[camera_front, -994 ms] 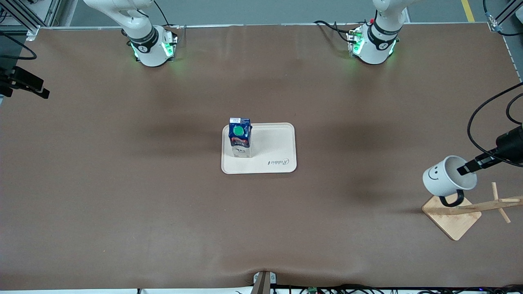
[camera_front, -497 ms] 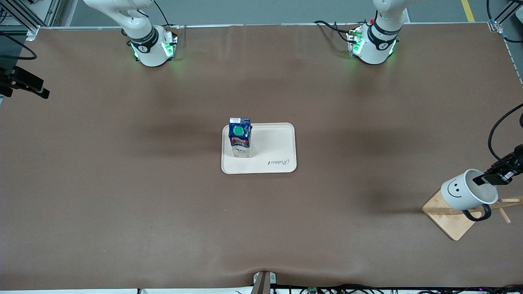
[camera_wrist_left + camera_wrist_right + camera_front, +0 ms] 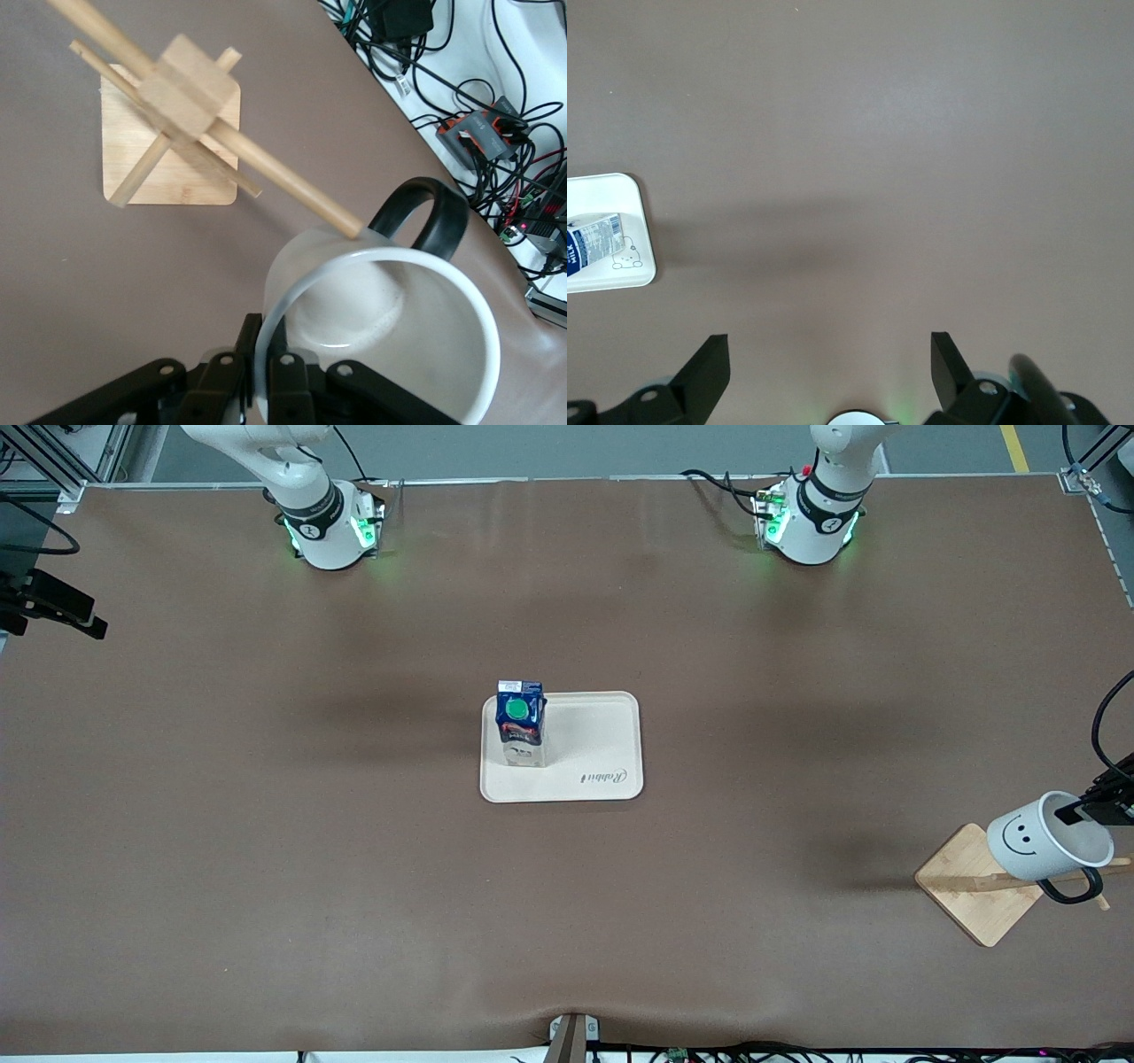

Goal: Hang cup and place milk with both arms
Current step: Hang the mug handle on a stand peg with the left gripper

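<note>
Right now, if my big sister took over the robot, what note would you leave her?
Left gripper: shut on the rim of the cup, holding it tilted over the wooden rack at the left arm's end of the table. A rack peg points at the cup by its handle, but the handle is not hooked on yet.
Right gripper: open, holding nothing, waiting over bare table.
Milk: standing upright on the tray in the middle of the table. That part looks done.
Left to do: slide the handle onto the peg, then let go.
</note>
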